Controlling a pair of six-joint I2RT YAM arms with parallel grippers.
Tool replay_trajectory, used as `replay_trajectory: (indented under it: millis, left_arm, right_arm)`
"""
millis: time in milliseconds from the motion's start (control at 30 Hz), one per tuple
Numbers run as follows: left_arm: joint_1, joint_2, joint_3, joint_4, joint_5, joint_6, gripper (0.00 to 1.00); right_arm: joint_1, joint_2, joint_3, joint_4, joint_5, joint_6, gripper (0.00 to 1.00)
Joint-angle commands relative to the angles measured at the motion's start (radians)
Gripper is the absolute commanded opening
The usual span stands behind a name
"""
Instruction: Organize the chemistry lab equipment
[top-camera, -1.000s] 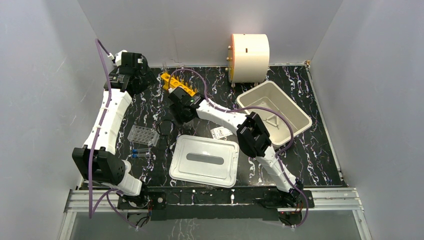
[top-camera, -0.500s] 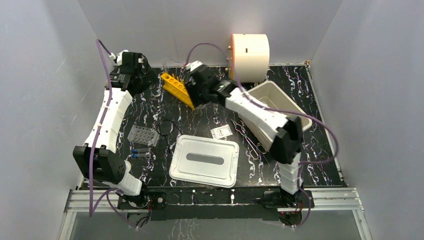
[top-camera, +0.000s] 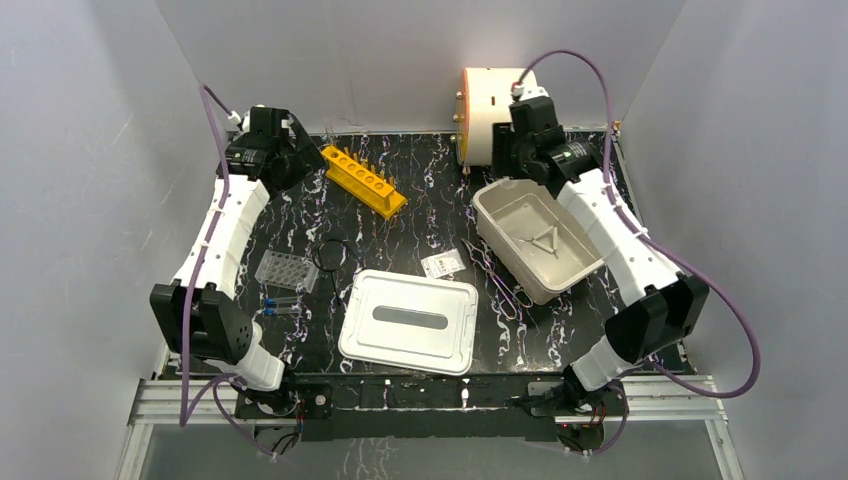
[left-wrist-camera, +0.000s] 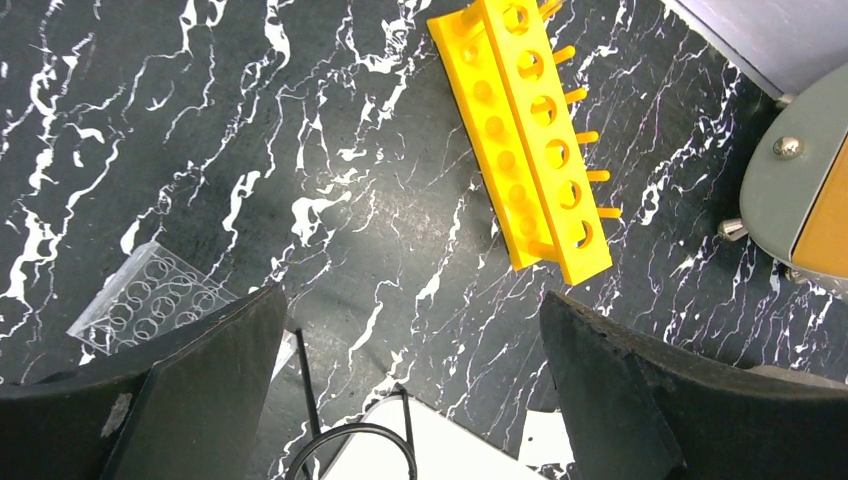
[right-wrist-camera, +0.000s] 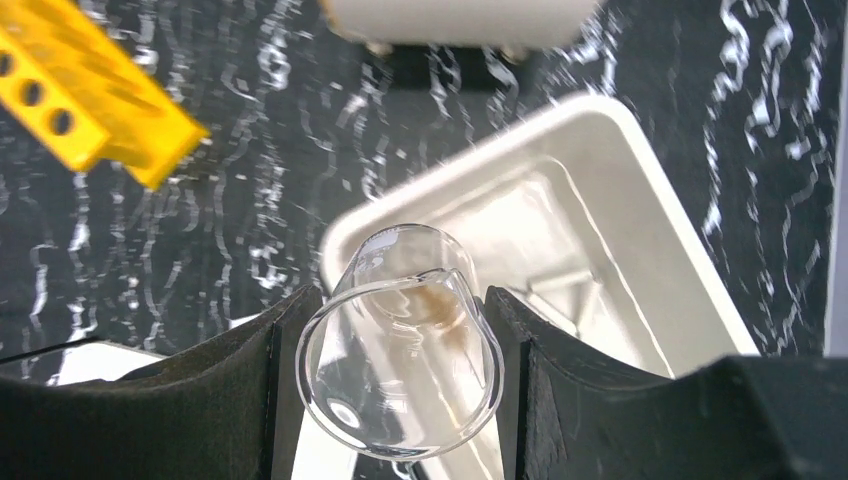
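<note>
Top external view: left gripper (top-camera: 282, 158) hangs over the far-left corner of the black marbled table (top-camera: 430, 200), just left of the orange plastic tube rack (top-camera: 365, 180), which lies diagonally. Right gripper (top-camera: 512, 158) is at the far rim of the white rectangular tub (top-camera: 590, 255), just in front of the large cream cylindrical drum (top-camera: 497, 100). White triangle (top-camera: 543, 238) lies inside the tub. Bent wire tongs (top-camera: 495, 275) lie on the table between the tub and the flat white lid (top-camera: 410, 320). Clear plastic well plate (top-camera: 285, 268) is left of the lid, with a thin black wire ring (top-camera: 330, 253) just beside it and blue-capped vials (top-camera: 280, 305) near its front edge. I can't read either jaw state from up here.

Left wrist view: I see the jaws spread wide, with only tabletop between the fingers (left-wrist-camera: 200, 390). Rack is ahead, well apart from both fingers. Well plate pokes out past the left finger. Ring is low centre, by the lid's edge.

Right wrist view: jaws clamp the tiny clear glass beaker (right-wrist-camera: 400, 350), with a finger touching the glass on each side and its mouth toward the camera. There's a brownish smudge inside. I have the beaker in the air over one corner of the tub. Rack is upper left and the drum is at the top edge, both blurred.
</note>
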Motion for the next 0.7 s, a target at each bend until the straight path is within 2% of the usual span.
replay_trajectory:
  millis: [0,133,333,500,667]
  left_arm:
    - [0.004,0.013,-0.017,0.014,0.040,-0.017,0.98]
    - [0.004,0.022,-0.035,0.027,0.085,-0.035,0.98]
    - [0.004,0.053,-0.047,0.026,0.142,-0.066,0.98]
    - [0.005,0.086,-0.016,0.023,0.170,-0.072,0.98]
    - [0.005,0.116,0.004,0.020,0.174,-0.079,0.98]
  right_arm:
    - [-0.110,-0.094,-0.091,-0.050,0.017,0.086,0.51]
    - [-0.214,-0.123,-0.219,-0.023,-0.027,0.094,0.51]
    - [-0.278,-0.087,-0.395,0.234,-0.056,0.030,0.51]
    - [-0.299,0.049,-0.385,0.306,-0.049,0.020,0.50]
    - [-0.302,0.133,-0.410,0.433,0.011,-0.077,0.51]
